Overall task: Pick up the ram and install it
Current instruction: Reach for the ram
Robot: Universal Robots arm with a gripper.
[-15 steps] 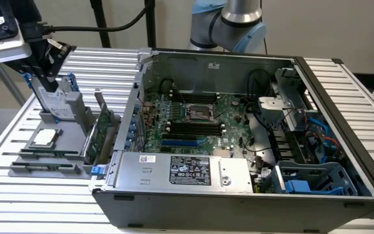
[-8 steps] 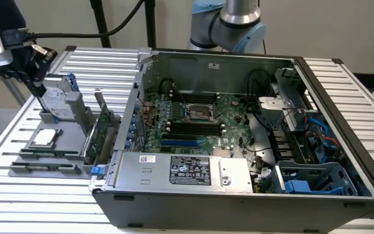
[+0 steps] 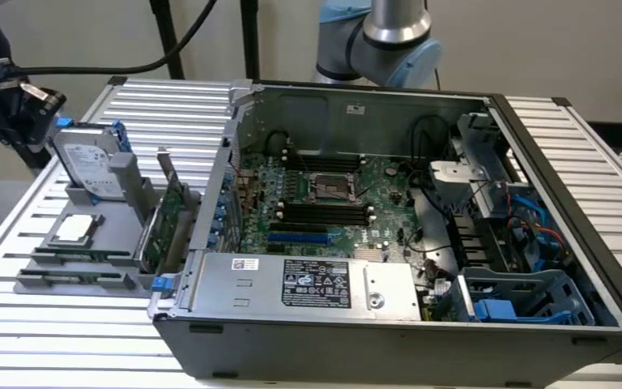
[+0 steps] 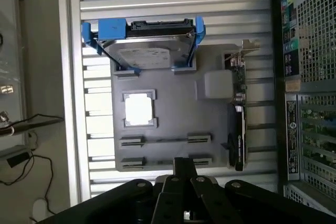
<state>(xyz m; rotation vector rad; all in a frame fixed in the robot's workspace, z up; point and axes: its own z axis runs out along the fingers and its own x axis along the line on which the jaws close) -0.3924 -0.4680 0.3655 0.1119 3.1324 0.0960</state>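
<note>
We found the gripper (image 4: 185, 167) hanging over the near end of the grey holder (image 4: 173, 103), its fingers drawn together with no gap we could make out and nothing between them. The ram (image 4: 165, 140) had not been picked up. It stood on its long edge across the holder, each end caught in a small slotted cradle, just beside the gripper's tip. We judged that this left its thin faces free for a pinch from above. A second pair of cradles lay closer in, partly behind the gripper, and we could not tell what it carried.

The holder also kept the hard drive (image 4: 152, 56) propped in its blue rails, the processor (image 4: 139, 109) flat in a shallow recess and the expansion card (image 4: 237, 114) upright along one side, all apart from the ram.

In the exterior view the computer case (image 3: 581, 186) lay on its side with the panel off, so the black memory slots (image 3: 317, 212) faced upward and appeared empty, well apart from the holder
</note>
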